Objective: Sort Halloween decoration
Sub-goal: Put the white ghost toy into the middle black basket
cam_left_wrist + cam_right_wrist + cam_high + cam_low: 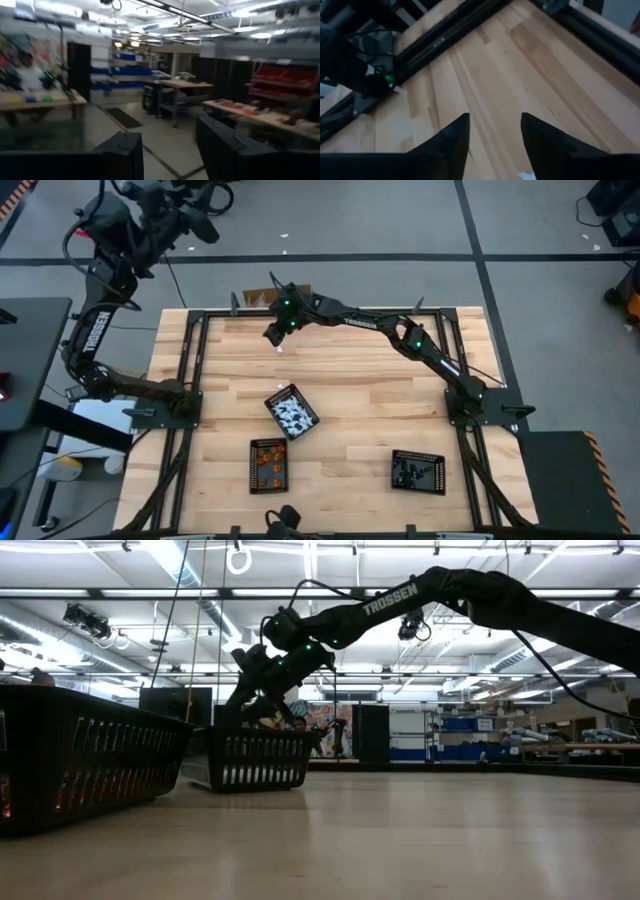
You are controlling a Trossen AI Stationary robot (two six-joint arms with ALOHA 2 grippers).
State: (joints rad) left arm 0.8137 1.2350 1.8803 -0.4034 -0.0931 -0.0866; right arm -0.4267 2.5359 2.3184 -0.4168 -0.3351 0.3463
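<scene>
The right end effector (277,337), fingers apart and empty, hovers over the counter (370,395) above a white piece (281,349) left to sort into three part-filled trays (291,411).

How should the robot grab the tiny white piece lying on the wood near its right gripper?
From straight above, pinching the white piece across its middle: it lies low on the bare table, with nothing crowding it. Its exact shape is too small to tell.

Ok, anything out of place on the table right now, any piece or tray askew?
Yes. One tiny white piece lies loose on the bare wood just under the right gripper, outside every tray. The tray of white and black pieces sits skewed, while the orange tray and the dark tray sit nearly square.
</scene>
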